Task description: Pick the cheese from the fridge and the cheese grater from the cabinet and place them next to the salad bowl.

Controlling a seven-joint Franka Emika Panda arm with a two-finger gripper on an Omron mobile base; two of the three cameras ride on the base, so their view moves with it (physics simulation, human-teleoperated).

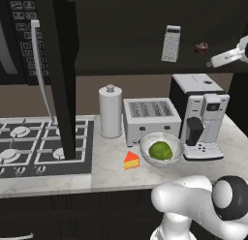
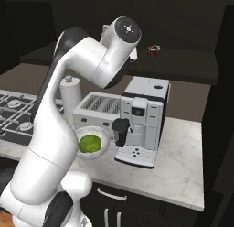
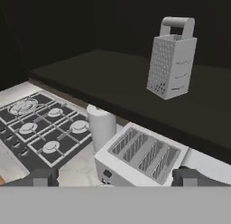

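- Here the cheese grater stands upright on the dark shelf of the open cabinet, its long axis vertical, handle on top, and a perforated face turned toward the hand camera.
- The grater is above the toaster, well clear of it, and somewhat to the toaster's right in the left base view.
- The cheese lies on the table in front of the toaster, just beside the salad bowl, its point aimed away from the bowl, red side facing up.
- The salad bowl holds a green leafy ball and sits directly in front of the toaster, close to the coffee machine.
- The tool is wide open and holds nothing; in the hand view its two dark tips rise on either side of the toaster, with the grater higher and farther off.
- The arm covers the grater in the right base view and hides part of the toaster.
- A small dark-red round object sits on the same shelf, to the right of the grater; what it is cannot be made out.
- The open cabinet door cuts across the stove left of the toaster.
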